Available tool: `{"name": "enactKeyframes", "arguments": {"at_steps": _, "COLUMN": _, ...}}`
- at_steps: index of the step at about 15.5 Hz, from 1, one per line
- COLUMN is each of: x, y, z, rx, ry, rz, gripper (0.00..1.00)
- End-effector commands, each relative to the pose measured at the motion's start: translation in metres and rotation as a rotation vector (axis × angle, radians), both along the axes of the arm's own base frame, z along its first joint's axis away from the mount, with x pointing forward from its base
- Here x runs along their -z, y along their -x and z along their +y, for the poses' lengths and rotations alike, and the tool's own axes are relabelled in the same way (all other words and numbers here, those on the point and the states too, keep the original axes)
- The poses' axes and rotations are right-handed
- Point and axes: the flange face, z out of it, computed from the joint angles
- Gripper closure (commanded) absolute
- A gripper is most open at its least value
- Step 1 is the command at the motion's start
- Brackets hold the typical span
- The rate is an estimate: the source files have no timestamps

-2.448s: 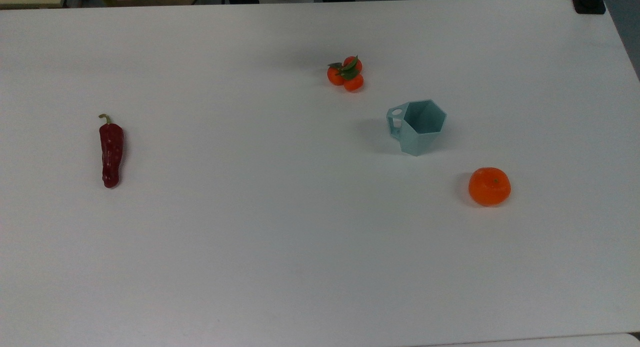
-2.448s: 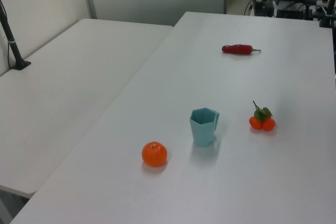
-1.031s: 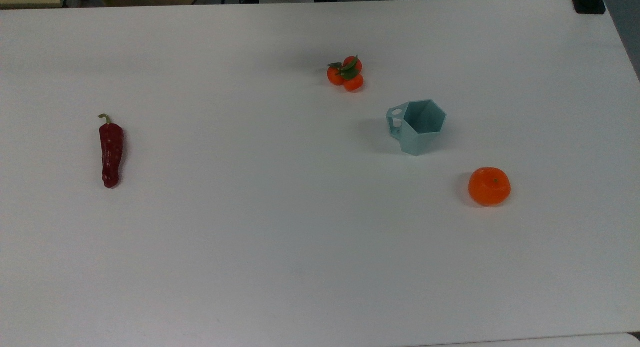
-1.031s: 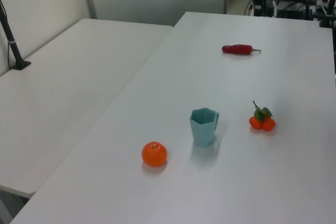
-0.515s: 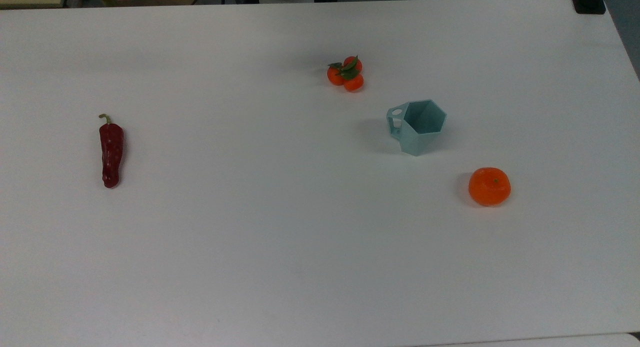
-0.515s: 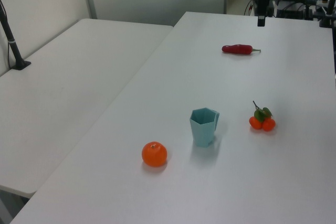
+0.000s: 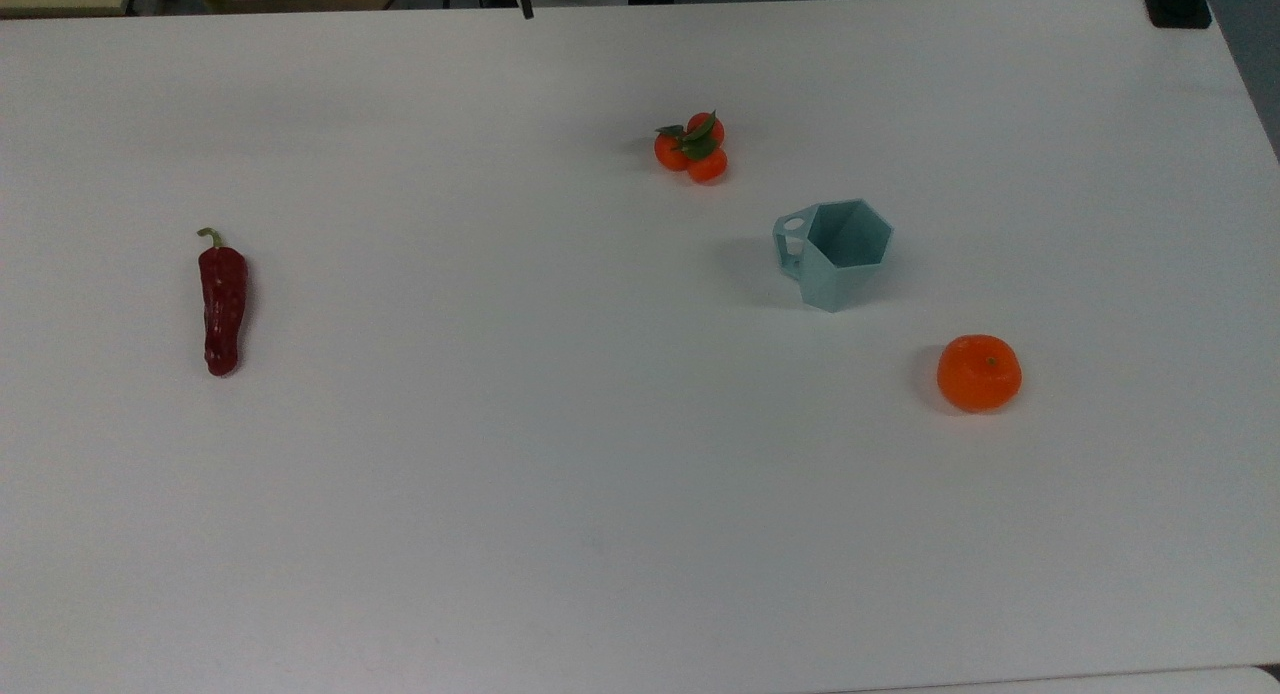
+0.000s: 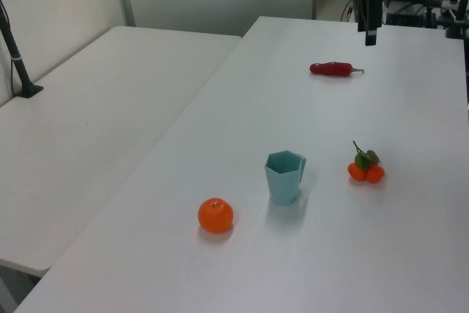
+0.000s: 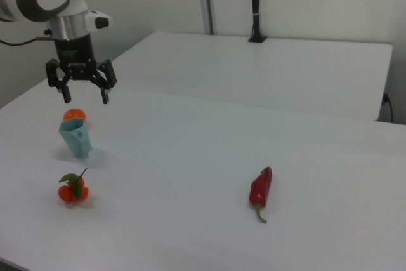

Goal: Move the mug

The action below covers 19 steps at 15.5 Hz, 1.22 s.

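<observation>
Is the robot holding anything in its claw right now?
No, nothing. The gripper is open and empty in the air, and the mug sits alone on the table.

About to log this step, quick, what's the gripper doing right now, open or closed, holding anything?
Gripper: open, fingers spread wide, holding nothing. It hangs in the air above the table, apart from the mug.

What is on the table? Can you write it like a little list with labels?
table: white
mug: pale blue, upright, nothing touching it
orange: alone, near the mug
small oranges: bunch with green leaves
chili pepper: red, lying flat, far from the mug
gripper: open, up in the air, holding nothing
</observation>
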Motion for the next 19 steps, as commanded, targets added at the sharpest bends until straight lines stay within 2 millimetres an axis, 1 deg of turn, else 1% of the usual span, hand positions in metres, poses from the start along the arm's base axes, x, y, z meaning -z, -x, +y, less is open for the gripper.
{"name": "enactKeyframes", "arguments": {"at_steps": 1, "x": -0.003, "y": 0.012, "z": 0.04, "rx": -0.162, "ry": -0.014, "rz": -0.004, "gripper": 0.0}}
{"name": "enactKeyframes", "arguments": {"at_steps": 4, "x": 0.003, "y": 0.01, "z": 0.075, "rx": -0.257, "ry": -0.02, "rz": -0.037, "gripper": 0.0}}
{"name": "enactKeyframes", "arguments": {"at_steps": 5, "x": 0.01, "y": 0.007, "z": 0.086, "rx": -0.299, "ry": -0.023, "rz": -0.037, "gripper": 0.0}}
{"name": "enactKeyframes", "arguments": {"at_steps": 7, "x": 0.019, "y": 0.002, "z": 0.106, "rx": -0.358, "ry": -0.025, "rz": -0.069, "gripper": 0.0}}
{"name": "enactKeyframes", "arguments": {"at_steps": 9, "x": 0.039, "y": -0.01, "z": 0.124, "rx": -0.384, "ry": -0.036, "rz": -0.093, "gripper": 0.0}}
{"name": "enactKeyframes", "arguments": {"at_steps": 11, "x": 0.06, "y": -0.025, "z": 0.133, "rx": -0.388, "ry": -0.053, "rz": -0.124, "gripper": 0.01}}
{"name": "enactKeyframes", "arguments": {"at_steps": 13, "x": 0.074, "y": -0.034, "z": 0.141, "rx": -0.395, "ry": -0.067, "rz": -0.151, "gripper": 0.01}}
{"name": "enactKeyframes", "arguments": {"at_steps": 14, "x": 0.083, "y": -0.037, "z": 0.142, "rx": -0.393, "ry": -0.071, "rz": -0.154, "gripper": 0.03}}
{"name": "enactKeyframes", "arguments": {"at_steps": 16, "x": 0.104, "y": -0.043, "z": 0.145, "rx": -0.393, "ry": -0.077, "rz": -0.155, "gripper": 0.03}}
{"name": "enactKeyframes", "arguments": {"at_steps": 17, "x": 0.114, "y": -0.044, "z": 0.147, "rx": -0.393, "ry": -0.079, "rz": -0.161, "gripper": 0.08}}
{"name": "enactKeyframes", "arguments": {"at_steps": 19, "x": 0.131, "y": -0.047, "z": 0.155, "rx": -0.403, "ry": -0.086, "rz": -0.173, "gripper": 0.1}}
